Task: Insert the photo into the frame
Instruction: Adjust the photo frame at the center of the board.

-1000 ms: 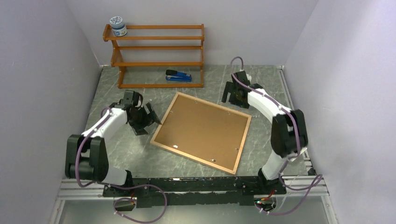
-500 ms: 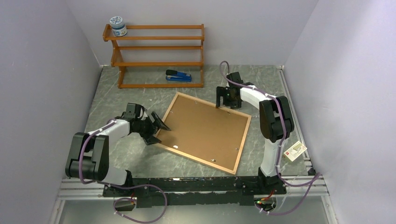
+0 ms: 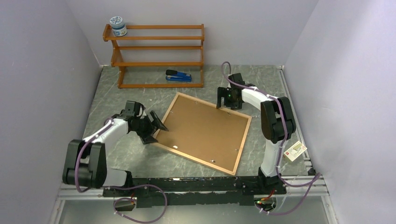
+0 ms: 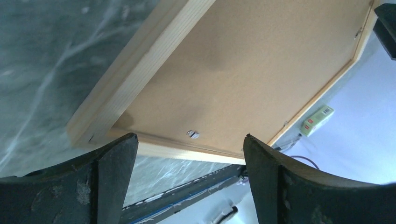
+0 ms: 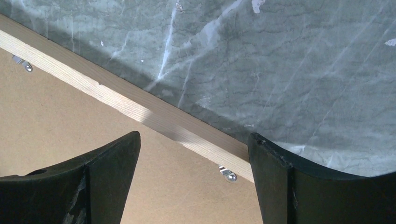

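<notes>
**Both grippers at the frame's back, photo not in sight**

At the left, the left gripper hangs low over the frame's left corner, its jaws spread wide and holding nothing. Its wrist view looks between the fingers onto that corner and a small metal tab along the near rail.

In the middle, the frame lies face down and skewed on the grey marbled counter. It is pale wood moulding around a flat brown backing board, which sits seated inside the rails, with small metal tabs dotted along its edges. The photo does not show in any view; whether it lies under the board cannot be told.

At the right, the right gripper stands over the far rail near the far right corner, also wide open and empty, with another tab just below its fingers.

This looks like the closing or checking stage at the back. The next move likely calls for a fine, low touch on a tab or rail without shoving the frame.
</notes>
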`<state>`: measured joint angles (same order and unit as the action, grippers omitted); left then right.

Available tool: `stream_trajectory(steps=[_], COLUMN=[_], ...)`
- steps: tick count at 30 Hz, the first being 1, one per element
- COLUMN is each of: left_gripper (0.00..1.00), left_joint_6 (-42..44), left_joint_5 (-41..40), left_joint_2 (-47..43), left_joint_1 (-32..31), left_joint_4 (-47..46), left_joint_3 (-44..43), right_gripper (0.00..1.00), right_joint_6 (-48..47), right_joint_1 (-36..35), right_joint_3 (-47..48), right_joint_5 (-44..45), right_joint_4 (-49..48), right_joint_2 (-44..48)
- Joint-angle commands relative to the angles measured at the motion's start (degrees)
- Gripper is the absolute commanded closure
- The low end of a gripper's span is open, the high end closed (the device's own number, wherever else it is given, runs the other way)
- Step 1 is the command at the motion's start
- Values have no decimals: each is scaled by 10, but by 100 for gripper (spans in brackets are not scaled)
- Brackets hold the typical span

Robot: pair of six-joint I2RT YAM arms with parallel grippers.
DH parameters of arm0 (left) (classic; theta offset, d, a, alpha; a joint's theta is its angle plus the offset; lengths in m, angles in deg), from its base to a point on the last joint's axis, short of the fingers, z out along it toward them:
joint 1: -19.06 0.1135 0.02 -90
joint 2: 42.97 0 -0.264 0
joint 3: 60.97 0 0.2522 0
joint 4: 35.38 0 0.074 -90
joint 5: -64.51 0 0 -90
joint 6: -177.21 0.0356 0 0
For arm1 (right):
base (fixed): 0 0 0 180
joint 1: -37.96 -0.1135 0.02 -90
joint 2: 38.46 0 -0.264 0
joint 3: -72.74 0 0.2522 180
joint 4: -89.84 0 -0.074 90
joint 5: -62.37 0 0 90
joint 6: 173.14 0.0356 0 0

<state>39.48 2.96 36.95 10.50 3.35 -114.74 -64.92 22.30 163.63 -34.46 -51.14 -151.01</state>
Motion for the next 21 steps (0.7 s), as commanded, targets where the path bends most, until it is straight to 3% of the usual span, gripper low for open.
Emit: stream_trajectory(steps=[1,7,14,21], left_gripper=[11,10,12,14], left_joint_6=[34,17,-4,-7], left_joint_5=[-93,-112,-36,-2], left_joint_2=[-63,-82,-38,28], left_joint_1=[1,1,1,5], left_joint_4=[122,165,24,-28], left_joint_3=[-17,20,59,1], right_gripper=[12,12,12,12], right_joint_6=[21,12,16,34], right_joint_1=[-1,-1,-1,-1], right_joint_3=[-14,-11,-44,-133], right_joint_5=[11,7,-27,-66], right_joint_4=[14,24,11,-1], right_joint_2=[30,24,50,109])
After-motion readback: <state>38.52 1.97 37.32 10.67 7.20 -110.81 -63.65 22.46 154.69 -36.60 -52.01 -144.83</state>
